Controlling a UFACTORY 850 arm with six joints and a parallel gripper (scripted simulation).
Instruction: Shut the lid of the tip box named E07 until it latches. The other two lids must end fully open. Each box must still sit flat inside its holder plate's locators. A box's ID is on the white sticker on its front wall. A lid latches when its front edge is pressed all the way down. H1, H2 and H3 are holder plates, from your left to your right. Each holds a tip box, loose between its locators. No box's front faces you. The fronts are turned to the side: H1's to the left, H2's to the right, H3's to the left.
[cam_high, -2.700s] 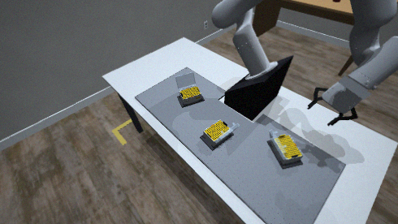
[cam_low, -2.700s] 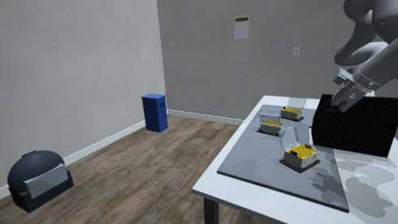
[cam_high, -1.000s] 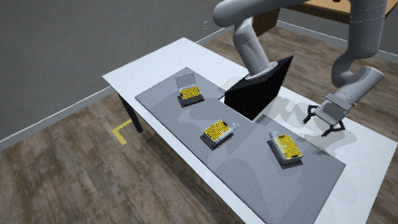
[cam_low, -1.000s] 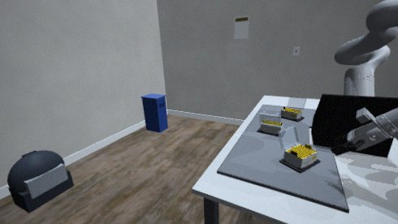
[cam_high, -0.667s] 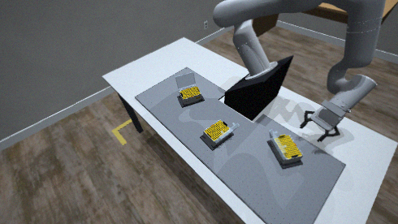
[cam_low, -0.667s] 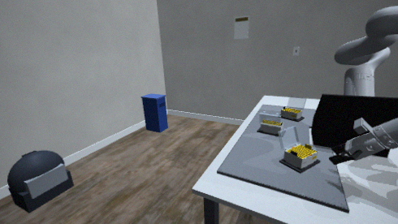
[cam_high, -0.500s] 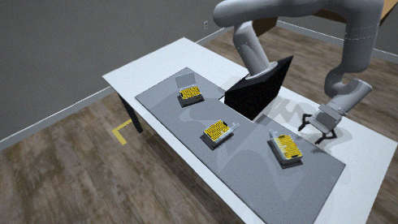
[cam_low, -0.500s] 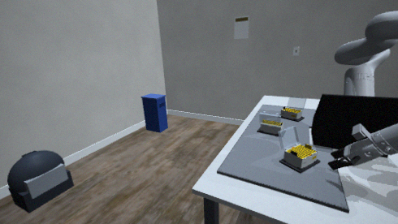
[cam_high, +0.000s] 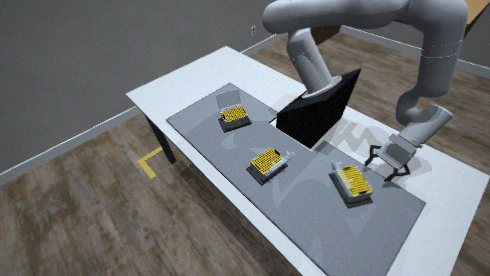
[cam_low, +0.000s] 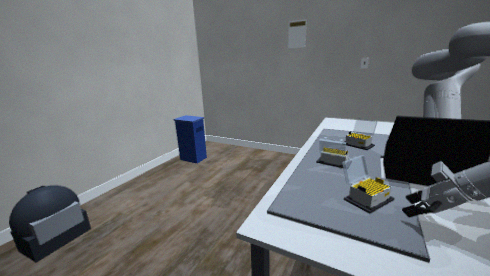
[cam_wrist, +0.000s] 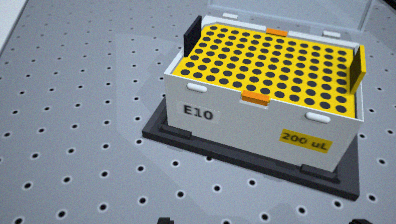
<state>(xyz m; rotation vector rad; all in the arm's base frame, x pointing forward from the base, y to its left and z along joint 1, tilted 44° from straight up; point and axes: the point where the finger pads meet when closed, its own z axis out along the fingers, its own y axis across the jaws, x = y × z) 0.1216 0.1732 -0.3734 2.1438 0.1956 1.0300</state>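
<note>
Wide-open jaws (cam_high: 384, 166) (cam_low: 417, 203) hang apart from white-walled box E10 (cam_high: 355, 182) (cam_low: 371, 193) (cam_wrist: 260, 122), beside its mat's edge.White-walled box E10 (cam_high: 355, 182) (cam_low: 371, 193) (cam_wrist: 260, 122) stands apart from the wide-open jaws (cam_high: 384, 166) (cam_low: 417, 203), near the grey mat's edge (cam_high: 406, 237) (cam_low: 350, 237).

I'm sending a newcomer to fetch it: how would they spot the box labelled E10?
On the white table lies a gray perforated board. E10 is the open yellow-topped box nearest the gripper, its front sticker reading "E10".

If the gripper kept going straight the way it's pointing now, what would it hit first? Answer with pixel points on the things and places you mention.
Probably the front side of tip box E10 (cam_high: 356, 182) (cam_low: 370, 199) (cam_wrist: 240, 120), or its holder plate (cam_high: 361, 204) (cam_low: 358, 203) (cam_wrist: 250, 162). The gripper (cam_high: 379, 171) (cam_low: 413, 204) (cam_wrist: 262, 220) slants down that way, but the depth is unclear.
</note>
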